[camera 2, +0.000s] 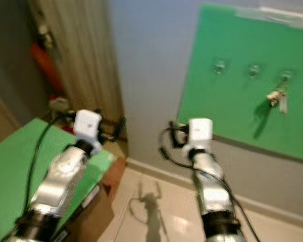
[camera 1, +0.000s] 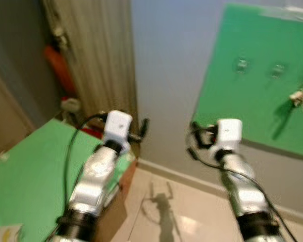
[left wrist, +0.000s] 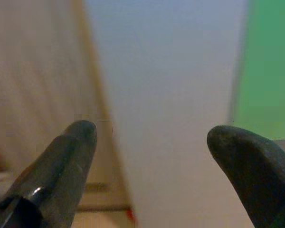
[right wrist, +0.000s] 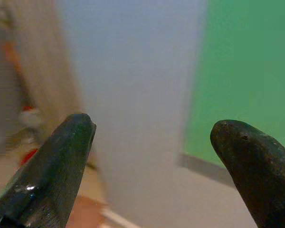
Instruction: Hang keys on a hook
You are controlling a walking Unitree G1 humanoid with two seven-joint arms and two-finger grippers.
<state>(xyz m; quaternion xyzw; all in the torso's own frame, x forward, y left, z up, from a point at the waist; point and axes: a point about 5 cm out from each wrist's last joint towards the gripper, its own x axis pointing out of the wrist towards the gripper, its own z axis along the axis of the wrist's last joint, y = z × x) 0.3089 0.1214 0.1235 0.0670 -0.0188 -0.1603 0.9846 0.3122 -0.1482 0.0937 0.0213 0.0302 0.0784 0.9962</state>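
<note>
Already, a small bunch of silvery keys (camera 1: 298, 98) is seen hanging from a hook on the green wall board (camera 1: 242, 101), up and rightward of the nearer right pincer (right wrist: 152, 142); both it and the left pincer (left wrist: 149, 147) are held open, empty.

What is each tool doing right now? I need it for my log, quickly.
Left tool: open, holding nothing, facing the wall.
Right tool: open, holding nothing; the keys hang on the green board.
</note>
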